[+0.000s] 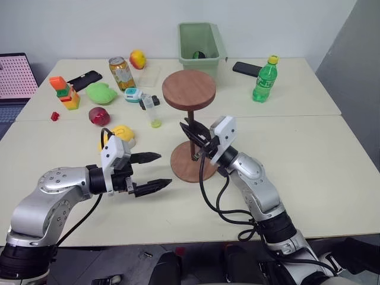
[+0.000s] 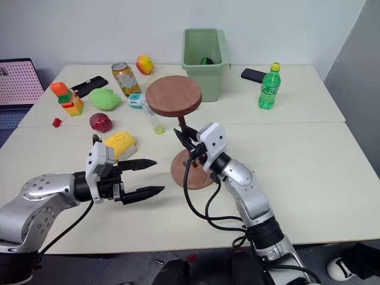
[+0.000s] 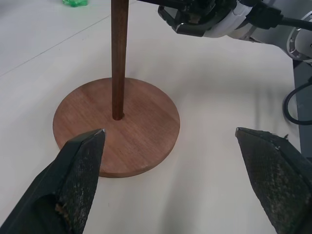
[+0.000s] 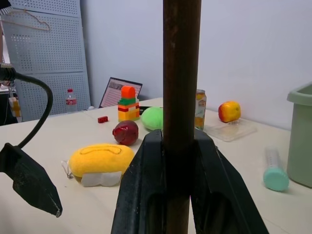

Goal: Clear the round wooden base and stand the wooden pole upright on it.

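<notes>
One green bin holds a dark item; claws elsewhere.

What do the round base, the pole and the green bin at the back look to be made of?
Round wooden base: wood, reddish-brown, matte, with grain lines showing across its top. Wooden pole: darker brown wood, smooth, faintly streaked along its length, with a reddish-brown disc on top. Green bin: probably moulded plastic, pale green with an even, slightly glossy surface and a rolled rim.
</notes>
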Robot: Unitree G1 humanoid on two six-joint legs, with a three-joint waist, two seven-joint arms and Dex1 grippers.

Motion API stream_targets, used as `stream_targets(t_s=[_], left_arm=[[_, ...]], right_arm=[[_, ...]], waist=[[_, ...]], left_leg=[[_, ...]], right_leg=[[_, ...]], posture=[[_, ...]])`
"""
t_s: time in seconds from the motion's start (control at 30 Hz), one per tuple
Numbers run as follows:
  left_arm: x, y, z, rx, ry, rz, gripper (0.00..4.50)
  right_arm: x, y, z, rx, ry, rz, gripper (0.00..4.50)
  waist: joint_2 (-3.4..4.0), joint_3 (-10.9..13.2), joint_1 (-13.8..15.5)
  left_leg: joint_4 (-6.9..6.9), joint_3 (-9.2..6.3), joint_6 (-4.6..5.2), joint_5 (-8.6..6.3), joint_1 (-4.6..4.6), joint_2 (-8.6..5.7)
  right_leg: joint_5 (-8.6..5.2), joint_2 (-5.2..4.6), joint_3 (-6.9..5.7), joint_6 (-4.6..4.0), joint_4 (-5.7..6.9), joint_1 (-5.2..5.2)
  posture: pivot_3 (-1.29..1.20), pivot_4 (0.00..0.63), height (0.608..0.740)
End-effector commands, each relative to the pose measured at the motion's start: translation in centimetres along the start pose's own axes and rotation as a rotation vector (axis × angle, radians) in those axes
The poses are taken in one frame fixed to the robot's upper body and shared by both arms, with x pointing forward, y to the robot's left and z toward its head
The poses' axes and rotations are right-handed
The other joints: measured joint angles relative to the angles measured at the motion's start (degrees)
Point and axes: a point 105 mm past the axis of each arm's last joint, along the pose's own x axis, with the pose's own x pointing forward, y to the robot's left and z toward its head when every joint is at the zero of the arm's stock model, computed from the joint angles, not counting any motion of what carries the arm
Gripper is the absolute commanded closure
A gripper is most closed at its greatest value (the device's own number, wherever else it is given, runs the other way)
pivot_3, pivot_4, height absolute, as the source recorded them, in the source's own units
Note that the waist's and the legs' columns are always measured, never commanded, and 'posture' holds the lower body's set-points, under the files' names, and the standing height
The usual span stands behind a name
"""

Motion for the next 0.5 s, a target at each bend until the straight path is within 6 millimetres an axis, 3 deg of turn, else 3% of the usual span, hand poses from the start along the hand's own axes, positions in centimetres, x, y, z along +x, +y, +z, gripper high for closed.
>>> stream_targets(t_s=[0.03,0.5], left_arm=[[0.0,-0.4,0.7,0.047,-0.015,-0.019,0.0],[0.1,-0.5,0.7,0.054,-0.017,-0.029,0.0]], right_arm=[[-1.0,-0.1,-1.6,0.003,0.072,-0.004,4.24],[-1.1,0.3,-4.5,0.028,0.198,-0.002,4.24]], waist=[[-0.01,-0.01,0.01],[-0.02,-0.05,0.14]], left_leg=[[0.0,0.0,0.0,0.0,0.02,0.0],[-0.01,0.01,0.01,-0.01,0.2,-0.01]], right_leg=[[0.0,0.0,0.0,0.0,0.0,0.02],[0.0,-0.01,0.01,0.0,0.0,0.18]], posture=[[0.0,0.15,0.74],[0.0,0.15,0.74]])
